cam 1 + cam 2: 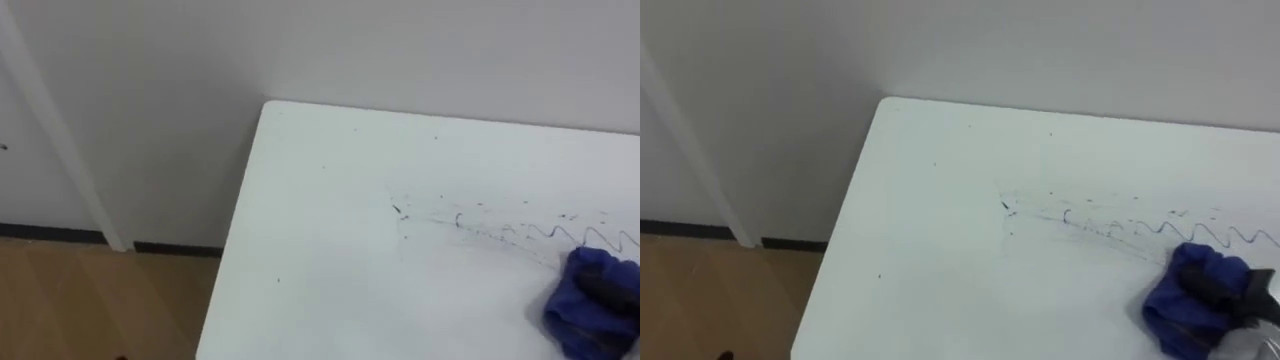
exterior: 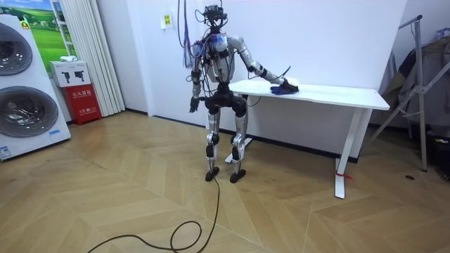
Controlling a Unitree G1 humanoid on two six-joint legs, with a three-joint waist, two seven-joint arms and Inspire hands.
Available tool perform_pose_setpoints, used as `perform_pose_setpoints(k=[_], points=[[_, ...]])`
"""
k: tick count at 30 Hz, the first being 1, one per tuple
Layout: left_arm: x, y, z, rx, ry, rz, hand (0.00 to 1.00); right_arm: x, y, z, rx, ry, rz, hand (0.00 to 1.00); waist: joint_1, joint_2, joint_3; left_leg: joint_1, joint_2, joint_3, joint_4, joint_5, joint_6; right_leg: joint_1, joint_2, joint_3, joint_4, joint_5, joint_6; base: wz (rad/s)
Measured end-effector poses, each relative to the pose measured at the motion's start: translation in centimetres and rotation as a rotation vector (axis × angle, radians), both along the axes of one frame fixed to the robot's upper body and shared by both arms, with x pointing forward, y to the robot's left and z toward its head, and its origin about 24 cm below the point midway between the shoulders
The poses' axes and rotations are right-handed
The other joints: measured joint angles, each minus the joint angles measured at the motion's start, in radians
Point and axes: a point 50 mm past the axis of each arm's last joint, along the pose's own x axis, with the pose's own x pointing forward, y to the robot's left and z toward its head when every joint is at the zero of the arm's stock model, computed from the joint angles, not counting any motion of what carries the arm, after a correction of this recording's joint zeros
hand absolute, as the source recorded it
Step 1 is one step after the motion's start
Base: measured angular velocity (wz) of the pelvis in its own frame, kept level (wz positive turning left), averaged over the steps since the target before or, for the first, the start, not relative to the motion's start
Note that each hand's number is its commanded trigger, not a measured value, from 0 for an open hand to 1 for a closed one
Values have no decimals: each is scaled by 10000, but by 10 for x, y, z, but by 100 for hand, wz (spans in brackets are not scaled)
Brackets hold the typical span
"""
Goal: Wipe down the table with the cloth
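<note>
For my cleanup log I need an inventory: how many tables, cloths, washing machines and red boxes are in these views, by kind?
table: 1
blue cloth: 1
washing machines: 2
red box: 1
Total: 5

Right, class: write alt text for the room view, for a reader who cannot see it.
A humanoid robot stands at the end of a white table, its right hand reaching onto a blue cloth on the tabletop while its left hand hangs at its side. Washing machines stand at the room view's left on the wooden floor.
</note>
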Motion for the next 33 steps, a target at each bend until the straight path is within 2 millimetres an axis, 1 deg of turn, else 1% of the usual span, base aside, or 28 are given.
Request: perform_pose_setpoints(k=[1, 2, 3, 4, 5, 6, 7, 8, 9, 10, 11, 12, 13, 14, 16, 17, 19, 21, 22, 24, 25, 26, 27, 28, 29, 30, 31, 33], points=[[5, -4, -1, -91, -56, -75, 0, 9, 9, 3, -133, 104, 543, 100, 89, -5, -3, -11, -4, 19, -1, 0, 0, -89, 22, 93, 76, 6, -8, -58], [14, -12, -3, -274, -108, -242, 0, 32, 38, 8, -132, 160, 1879, 100, 310, -2, 2, -14, 3, 98, -4, 1, -1, -247, 75, 182, 194, 34, -54, -67], [22, -18, -5, -412, -114, -445, 0, 56, 75, 15, -169, 246, 3511, 100, 606, 7, 16, -19, 6, 103, 6, -7, -15, -365, 142, 166, 248, 94, -151, -63], [25, -21, -5, -468, -112, -511, 0, 68, 93, 20, -166, 195, 4261, 100, 639, 8, 21, -51, -4, 103, 24, -9, -37, -400, 161, 107, 249, 115, -185, -27], [32, -28, -7, -665, -179, -610, 0, 87, 133, 27, 131, 36, 5601, 100, 659, -7, 37, -129, 1, -12, 33, 26, -89, -414, 145, -76, 212, 129, -208, 26], [38, -38, -8, -912, -279, -807, 0, 98, 159, 34, 488, -141, 6491, 100, 735, -11, 50, -211, -9, -153, 29, 71, -108, -398, 118, -228, 136, 130, -212, 40], [42, -43, -8, -1054, -348, -889, 0, 101, 167, 37, 646, -199, 6735, 100, 911, 3, 57, -248, -9, -217, 30, 87, -112, -393, 104, -305, 100, 131, -214, 54], [46, -49, -9, -1288, -432, -950, 0, 108, 175, 42, 927, -289, 6973, 100, 1224, 12, 71, -364, -17, -436, 36, 126, -111, -402, 62, -486, 59, 123, -214, 59], [45, -50, -10, -1396, -363, -854, 0, 113, 176, 44, 1125, -278, 6956, 100, 1406, -12, 60, -461, -33, -646, 53, 185, -106, -404, 8, -705, -12, 116, -206, 63], [43, -50, -10, -1399, -296, -755, 0, 115, 175, 45, 1171, -246, 6880, 100, 1482, -16, 59, -524, -37, -702, 70, 196, -106, -412, -17, -799, -67, 110, -197, 60], [38, -48, -11, -1370, -168, -599, 0, 117, 170, 42, 1344, -98, 6622, 100, 1517, -24, 84, -654, -55, -809, 144, 219, -104, -424, -80, -985, -100, 92, -175, 57], [32, -46, -12, -1335, -46, -476, 0, 114, 162, 37, 1717, -178, 6233, 100, 1486, -38, 80, -757, -73, -923, 210, 231, -92, -407, -129, -1190, -112, 73, -148, 54], [30, -44, -12, -1302, 15, -417, 0, 113, 157, 36, 1921, -303, 6071, 100, 1450, -41, 77, -784, -66, -945, 223, 233, -90, -394, -140, -1234, -115, 61, -133, 47], [27, -40, -12, -1209, 96, -356, 0, 108, 145, 32, 2145, -433, 5712, 100, 1413, -69, 71, -814, -55, -1013, 230, 233, -89, -337, -171, -1320, -174, 49, -113, 43], [28, -34, -9, -1035, 5, -261, 0, 96, 125, 22, 2252, -573, 5045, 100, 1229, -101, 102, -821, -96, -1025, 232, 240, -77, -144, -273, -1614, -443, 15, -56, 52], [29, -30, -7, -906, -73, -288, 0, 89, 111, 18, 2210, -710, 4453, 100, 1001, -153, 101, -832, -137, -1019, 234, 250, -61, -42, -324, -1741, -457, -43, 32, 49], [31, -21, -3, -720, -299, -228, 0, 75, 85, 11, 2198, -878, 3316, 100, 832, -207, 91, -834, -155, -979, 232, 260, -43, -26, -367, -1674, -421, -59, 58, 25], [27, -5, 2, -425, -492, 72, 0, 53, 47, 4, 2008, -935, 1832, 100, 613, -218, 85, -791, -191, -926, 230, 260, -40, 27, -398, -1666, -436, -52, 70, -2], [24, -2, 3, -346, -496, 202, 0, 46, 37, 3, 1956, -904, 1446, 100, 547, -207, 87, -752, -198, -903, 225, 260, -39, 49, -404, -1647, -434, -48, 75, -9], [16, 13, 7, -12, -551, 736, 0, 15, -1, 0, 1698, -779, -58, 100, 297, -146, 37, -691, -173, -845, 206, 201, 52, 100, -384, -1636, -423, -45, 80, 0], [16, 17, 9, 71, -573, 821, 0, 7, -10, 0, 1633, -762, -408, 100, 238, -128, 26, -695, -159, -834, 175, 178, 81, 89, -371, -1618, -419, -45, 80, 0], [13, 23, 11, 239, -590, 1007, 0, -8, -28, 1, 1401, -615, -1044, 100, 210, -86, -11, -686, -157, -738, 131, 178, 81, 79, -362, -1488, -402, -43, 83, -20], [7, 26, 11, 360, -448, 1115, 0, -20, -40, 2, 1125, -403, -1400, 100, 224, 21, -93, -663, -148, -635, 112, 174, 88, 112, -346, -1415, -402, -33, 99, -27], [5, 27, 11, 388, -393, 1131, 0, -26, -46, 3, 999, -365, -1554, 100, 206, 70, -123, -648, -151, -630, 111, 171, 93, 125, -347, -1420, -409, -28, 107, -18], [4, 29, 11, 394, -372, 1206, 0, -33, -51, 4, 844, -387, -1799, 100, 56, 131, -162, -614, -152, -624, 113, 171, 93, 165, -350, -1420, -410, -28, 108, -5], [6, 28, 11, 334, -495, 1306, 0, -33, -52, 5, 721, -444, -1846, 100, -2, 167, -162, -529, -145, -561, 113, 171, 93, 231, -350, -1431, -408, -29, 109, -5], [6, 27, 11, 284, -550, 1342, 0, -33, -51, 4, 707, -460, -1821, 100, 24, 179, -159, -480, -139, -575, 115, 171, 93, 278, -347, -1429, -408, -29, 112, -11], [12, 17, 7, -51, -700, 1315, 0, -19, -42, 5, 728, -470, -1718, 100, 51, 238, -139, -306, -123, -452, 100, 171, 88, 384, -324, -1348, -388, -31, 114, -21]])
